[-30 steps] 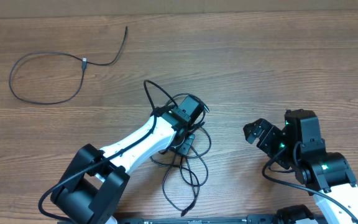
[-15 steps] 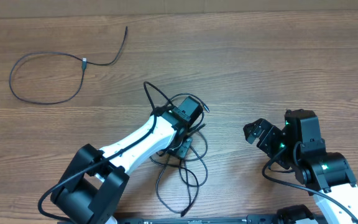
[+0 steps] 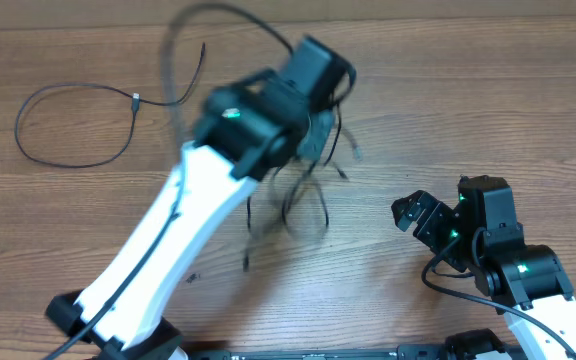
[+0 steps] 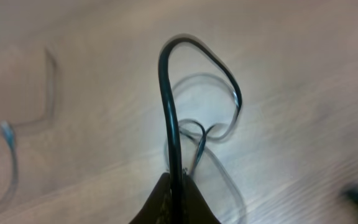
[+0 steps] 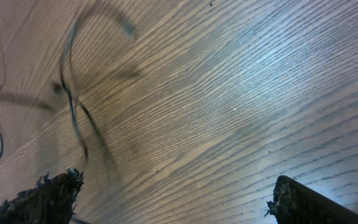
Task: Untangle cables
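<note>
My left gripper (image 3: pixel 320 105) is raised high over the middle of the table and is shut on a tangle of thin black cables (image 3: pixel 293 195), which hangs blurred beneath it. In the left wrist view the jaws (image 4: pixel 178 186) pinch one black cable (image 4: pixel 168 99) that loops upward. A separate black cable (image 3: pixel 63 125) lies in a loop at the far left, with a small plug (image 3: pixel 136 99). My right gripper (image 3: pixel 408 215) is open and empty at the right; its wide-apart fingers (image 5: pixel 173 193) show in the right wrist view above bare wood, with blurred cables (image 5: pixel 73 112) to their left.
The wooden table (image 3: pixel 488 110) fills the overhead view. The left arm (image 3: pixel 178 230) stretches diagonally from the front left to the middle. The right arm base (image 3: pixel 528 280) sits at the front right.
My left gripper has lifted quickly up and toward the far side with the cable tangle in it; the tangle left the table and now dangles, blurred. The right arm has not moved.
</note>
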{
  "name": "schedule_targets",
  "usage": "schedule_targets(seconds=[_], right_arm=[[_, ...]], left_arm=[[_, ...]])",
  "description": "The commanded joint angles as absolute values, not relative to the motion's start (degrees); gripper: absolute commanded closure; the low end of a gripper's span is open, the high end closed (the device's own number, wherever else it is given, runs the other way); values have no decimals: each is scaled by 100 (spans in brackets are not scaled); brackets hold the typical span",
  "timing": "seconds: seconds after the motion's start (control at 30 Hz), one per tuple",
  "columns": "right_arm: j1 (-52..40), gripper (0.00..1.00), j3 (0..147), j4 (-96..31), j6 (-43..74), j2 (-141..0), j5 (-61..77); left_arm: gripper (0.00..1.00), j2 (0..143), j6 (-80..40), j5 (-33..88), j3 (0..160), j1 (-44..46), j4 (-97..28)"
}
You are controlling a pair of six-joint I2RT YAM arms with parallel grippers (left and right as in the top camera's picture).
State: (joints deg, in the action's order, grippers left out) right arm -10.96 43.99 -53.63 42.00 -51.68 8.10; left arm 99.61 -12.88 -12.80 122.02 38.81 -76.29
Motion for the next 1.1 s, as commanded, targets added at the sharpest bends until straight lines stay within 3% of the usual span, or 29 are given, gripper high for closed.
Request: schedule_targets(seconds=[0.0, 0.3, 0.73, 1.07], right_arm=[[-1076, 0, 4578, -5384, 4167, -5094, 777], [-1076, 0, 4578, -5387, 4169, -5094, 777], [-1076, 0, 4578, -5417, 4165, -5094, 775], [-1076, 0, 4576, -5457, 4163, -5094, 773]], left_arm=[[96, 9699, -1116, -1627, 14077, 3640, -7583], [96, 9692, -1114, -1562, 16448, 3332, -7456], [96, 9699, -1024, -1570, 16560, 3332, -7581], [96, 9701, -875, -2598, 16560, 3332, -7957]])
